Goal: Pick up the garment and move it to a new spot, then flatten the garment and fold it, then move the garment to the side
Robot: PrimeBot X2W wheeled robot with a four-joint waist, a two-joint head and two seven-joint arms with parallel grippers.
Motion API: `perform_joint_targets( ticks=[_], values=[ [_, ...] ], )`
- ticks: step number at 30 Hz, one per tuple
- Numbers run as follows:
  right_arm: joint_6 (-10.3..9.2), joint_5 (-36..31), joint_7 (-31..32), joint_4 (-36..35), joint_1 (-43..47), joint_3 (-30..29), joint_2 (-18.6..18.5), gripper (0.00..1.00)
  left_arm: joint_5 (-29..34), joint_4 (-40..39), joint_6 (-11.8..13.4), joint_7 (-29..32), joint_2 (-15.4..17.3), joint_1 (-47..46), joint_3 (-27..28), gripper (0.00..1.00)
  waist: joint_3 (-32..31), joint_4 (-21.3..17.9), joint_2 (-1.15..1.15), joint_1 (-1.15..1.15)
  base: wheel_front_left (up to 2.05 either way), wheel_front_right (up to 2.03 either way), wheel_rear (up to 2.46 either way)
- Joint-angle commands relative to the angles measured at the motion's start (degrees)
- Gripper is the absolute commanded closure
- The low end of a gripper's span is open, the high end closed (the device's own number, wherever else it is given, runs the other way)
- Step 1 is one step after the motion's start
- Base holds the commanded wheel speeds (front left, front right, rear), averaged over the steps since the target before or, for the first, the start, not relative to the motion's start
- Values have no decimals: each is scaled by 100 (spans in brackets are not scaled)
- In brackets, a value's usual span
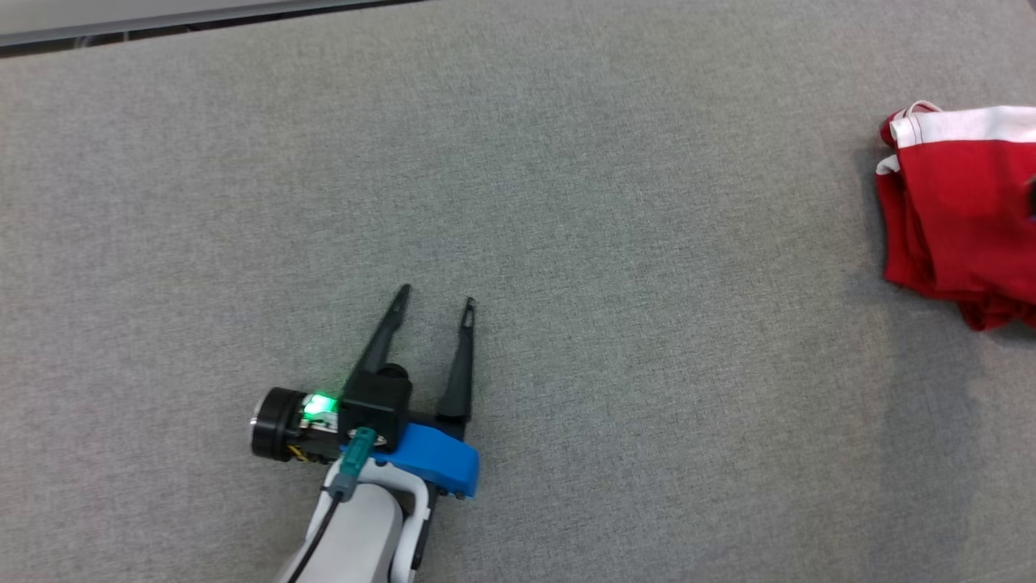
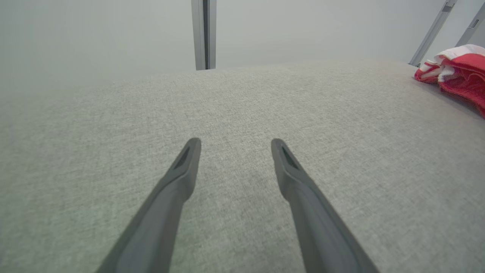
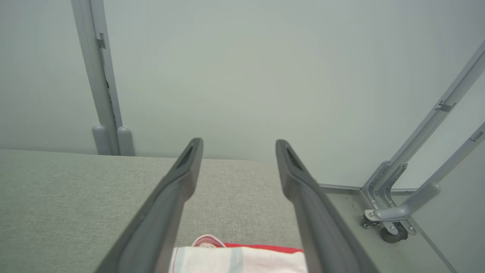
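The garment, red with a white band, lies folded in a compact bundle at the right edge of the grey table in the head view. The left wrist view catches the garment at its far right. My left gripper rests low over the table's lower middle, open and empty, far to the left of the garment. In its own wrist view, my right gripper stands open above the garment, whose white band lies between and below the fingers, with no cloth pinched.
The grey fabric-covered table stretches wide between my left gripper and the garment. Its far edge runs along the top. A pale wall with grey metal posts stands behind, and a wheeled frame sits past the table's right end.
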Motion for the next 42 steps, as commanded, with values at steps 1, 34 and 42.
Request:
perform_joint_targets(
  ticks=[1,34,42],
  values=[
    [-2,-169,-14,-296,263,-237,233,0,17,-39,56,14,61,22,90,0,-38,12,0,0,0,0,0],
    [-2,-1567,-15,-1743,3386,-622,2746,0,-150,-228,356,10,36,1015,1189,0,-1497,590,0,0,0,0,0],
    [-2,-1674,-16,-1702,3562,-695,2820,0,-113,-226,270,10,38,1323,1367,0,-1908,671,0,0,0,0,0]
  ],
)
